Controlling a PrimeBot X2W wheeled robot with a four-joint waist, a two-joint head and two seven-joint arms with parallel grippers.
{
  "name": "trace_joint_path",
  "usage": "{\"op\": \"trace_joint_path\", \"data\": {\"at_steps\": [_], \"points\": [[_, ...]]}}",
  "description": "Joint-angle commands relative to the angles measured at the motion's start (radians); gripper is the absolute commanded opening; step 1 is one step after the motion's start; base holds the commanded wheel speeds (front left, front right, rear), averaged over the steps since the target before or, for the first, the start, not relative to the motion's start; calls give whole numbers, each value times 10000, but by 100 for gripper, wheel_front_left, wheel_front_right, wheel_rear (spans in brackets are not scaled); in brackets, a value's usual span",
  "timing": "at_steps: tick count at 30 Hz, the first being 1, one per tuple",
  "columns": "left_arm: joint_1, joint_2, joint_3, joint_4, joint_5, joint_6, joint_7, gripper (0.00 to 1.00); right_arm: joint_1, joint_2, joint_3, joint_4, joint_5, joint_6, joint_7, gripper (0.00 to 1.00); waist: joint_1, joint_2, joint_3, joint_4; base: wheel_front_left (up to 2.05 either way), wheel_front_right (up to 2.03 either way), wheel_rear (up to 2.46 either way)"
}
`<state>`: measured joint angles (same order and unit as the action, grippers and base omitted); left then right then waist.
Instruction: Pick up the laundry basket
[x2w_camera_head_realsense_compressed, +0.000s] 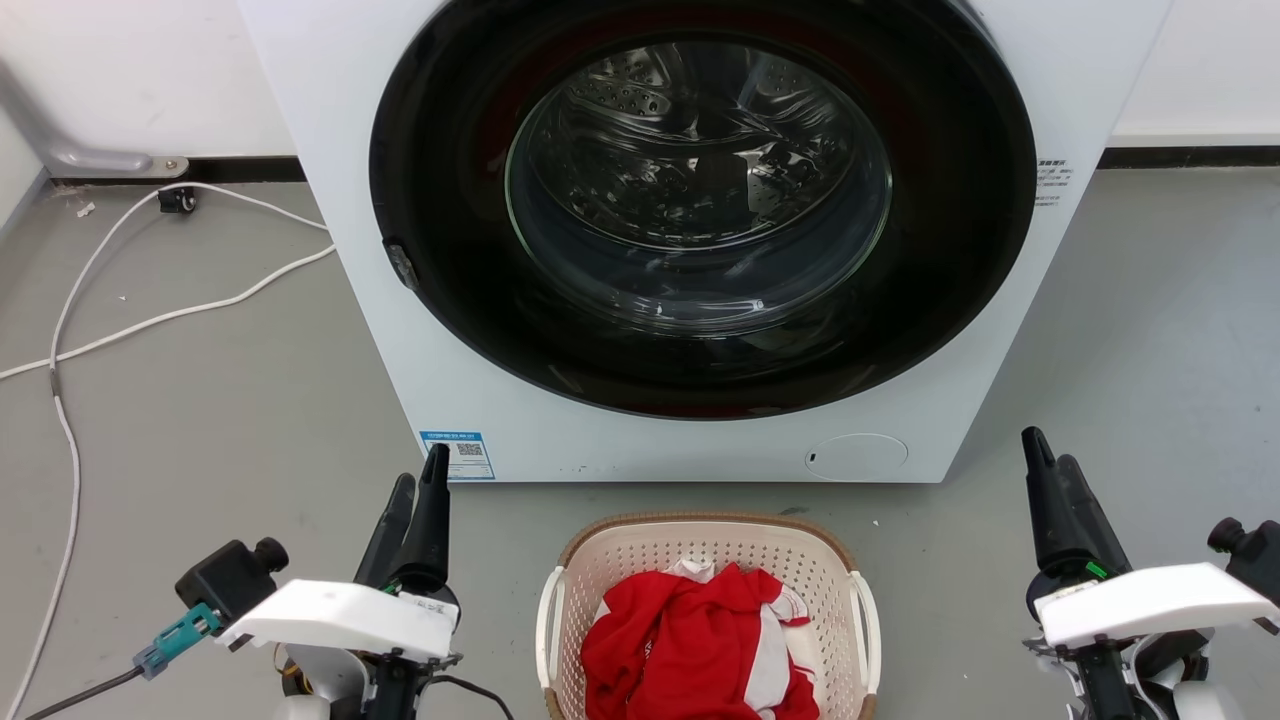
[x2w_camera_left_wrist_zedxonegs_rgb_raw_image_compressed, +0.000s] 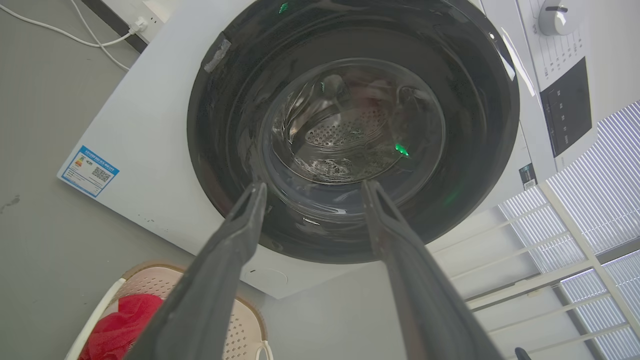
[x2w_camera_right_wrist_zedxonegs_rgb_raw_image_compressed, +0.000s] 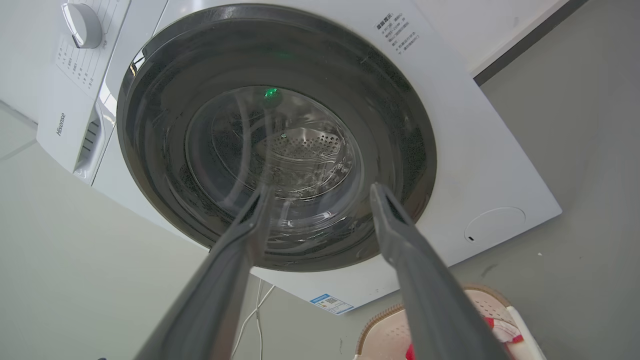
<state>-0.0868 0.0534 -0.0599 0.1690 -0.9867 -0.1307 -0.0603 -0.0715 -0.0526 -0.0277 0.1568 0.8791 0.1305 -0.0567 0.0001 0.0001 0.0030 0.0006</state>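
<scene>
Cream laundry basket (x2w_camera_head_realsense_compressed: 640, 560) sits at six o'clock; left tool (x2w_camera_head_realsense_compressed: 420, 470) and right tool (x2w_camera_head_realsense_compressed: 1049, 450) flank it, both spread apart, likely for a two-sided lift.

Left gripper (x2w_camera_head_realsense_compressed: 420, 478): lower left of the head view; fingers point up and forward; jaws parted, gripping nothing
Right gripper (x2w_camera_head_realsense_compressed: 1052, 458): lower right; fingers upright; jaws parted, gripping nothing
Left wrist cover (x2w_camera_head_realsense_compressed: 340, 615): white, below its gripper
Right wrist cover (x2w_camera_head_realsense_compressed: 1150, 600): white; well apart from the left
</scene>
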Motion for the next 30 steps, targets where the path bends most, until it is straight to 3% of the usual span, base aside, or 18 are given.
{"op": "trace_joint_path", "data": {"at_steps": [1, 30], "points": [[-268, 70, -61, -175, 443, 0, -107, 100, -34, -10, 37, -194, -436, 1, -107, 100, 0, -1, 2, -4, 0, 0, 0], [-298, 100, -494, -22, 4566, 46, -930, 100, 132, 12, 106, -266, -4171, 1, -596, 100, 0, -1, -35, 15, 0, 0, 0]]}}
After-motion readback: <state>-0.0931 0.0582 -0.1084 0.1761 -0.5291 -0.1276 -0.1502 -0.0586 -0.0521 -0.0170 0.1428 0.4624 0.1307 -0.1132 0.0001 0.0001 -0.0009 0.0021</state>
